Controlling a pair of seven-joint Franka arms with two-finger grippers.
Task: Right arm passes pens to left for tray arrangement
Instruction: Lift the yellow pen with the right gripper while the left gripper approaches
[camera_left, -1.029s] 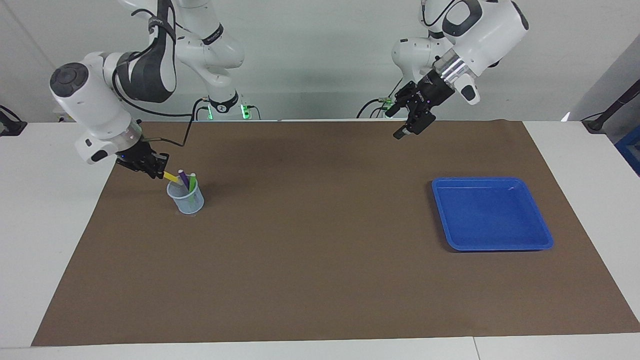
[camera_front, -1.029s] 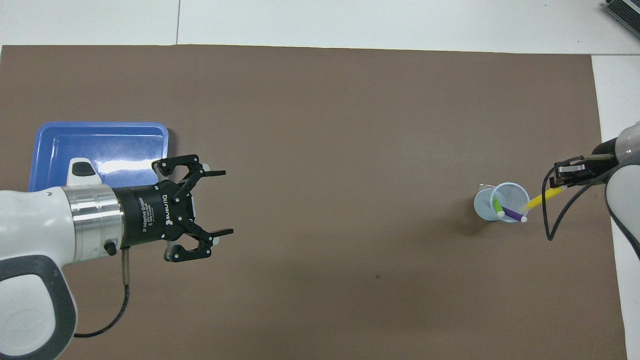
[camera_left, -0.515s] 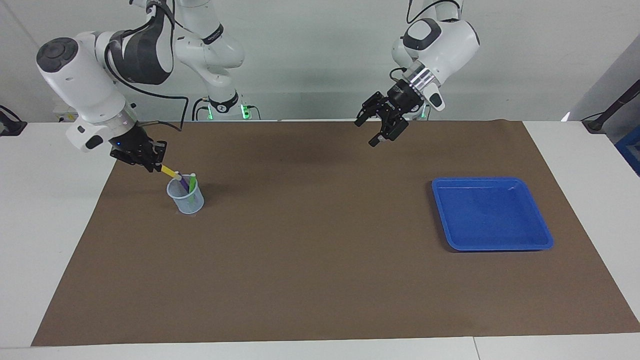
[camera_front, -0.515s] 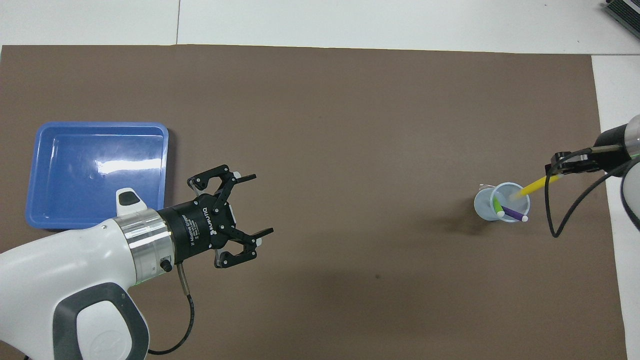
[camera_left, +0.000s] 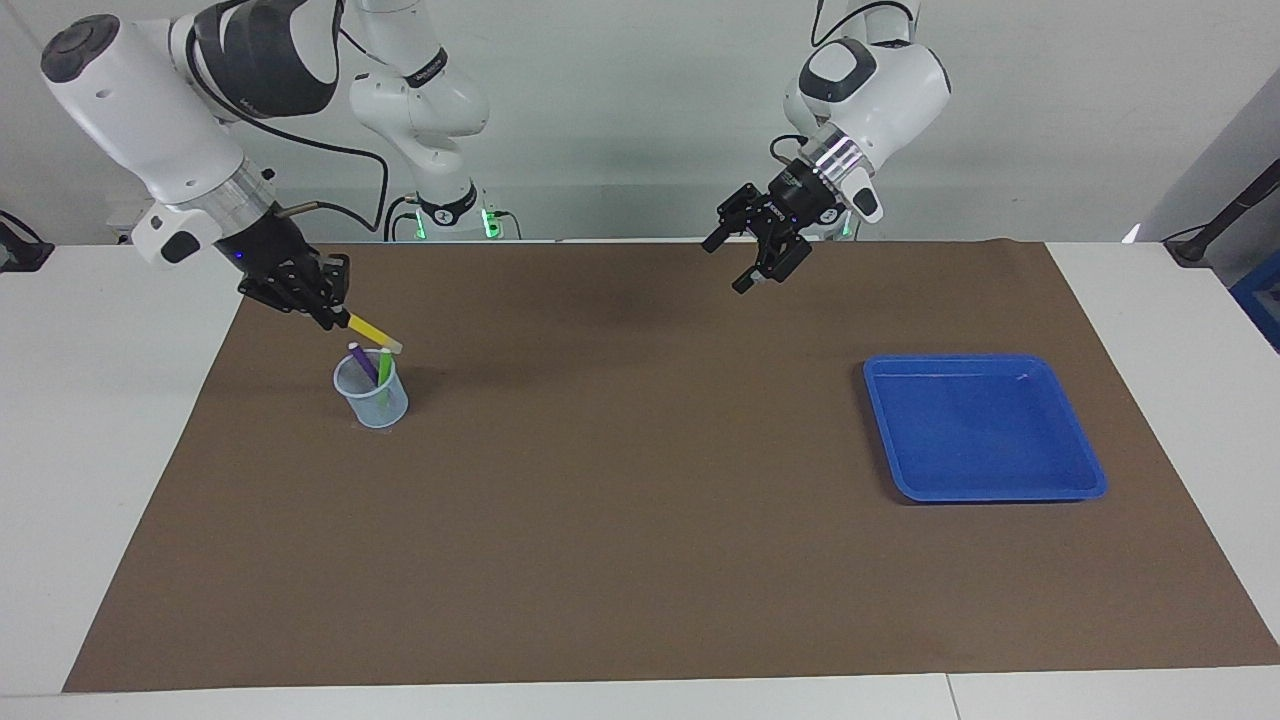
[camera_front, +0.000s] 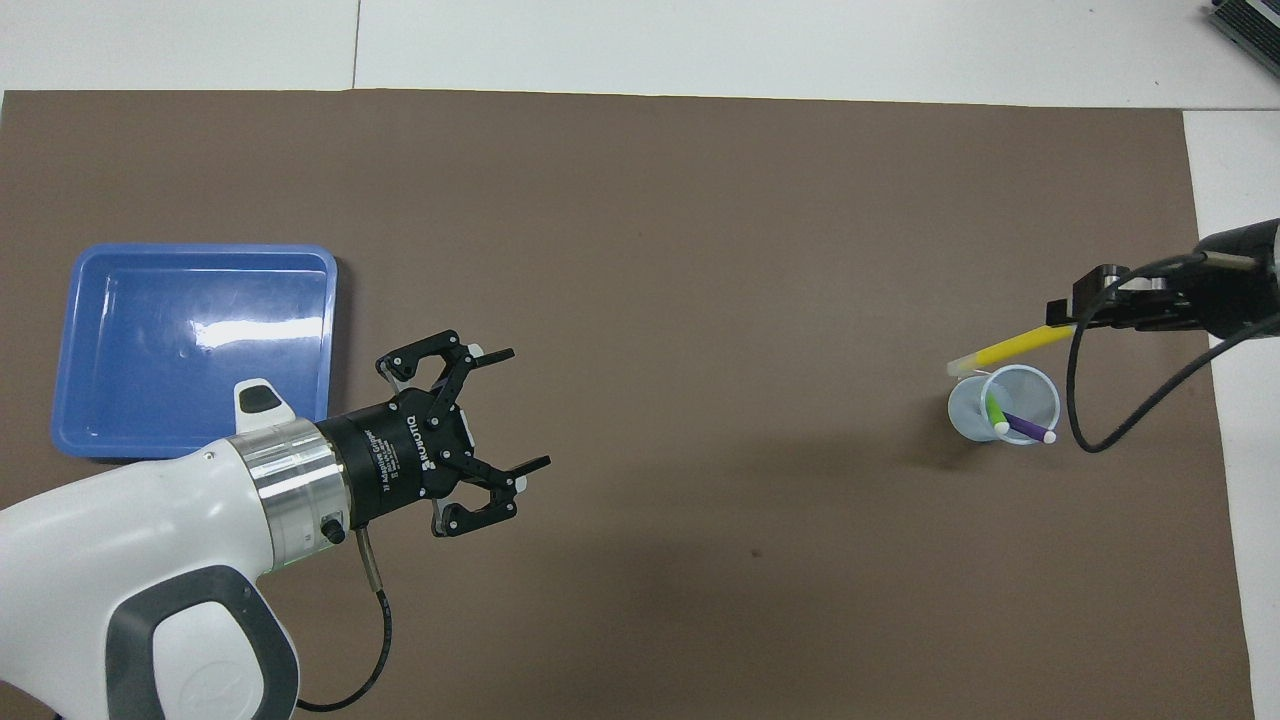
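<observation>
My right gripper is shut on one end of the yellow pen, which hangs slanted in the air just above the pale blue mesh cup. The purple pen and the green pen stand in that cup. My left gripper hangs open and holds nothing, above the brown mat near the robots' edge. The blue tray lies with nothing in it toward the left arm's end.
A brown mat covers most of the white table. The cup stands near the mat's edge at the right arm's end. Cables trail from both wrists.
My right gripper has risen and drawn the yellow pen out of the cup. The left arm swung in from over the tray toward the middle, then held nearly still, gripper open throughout.
</observation>
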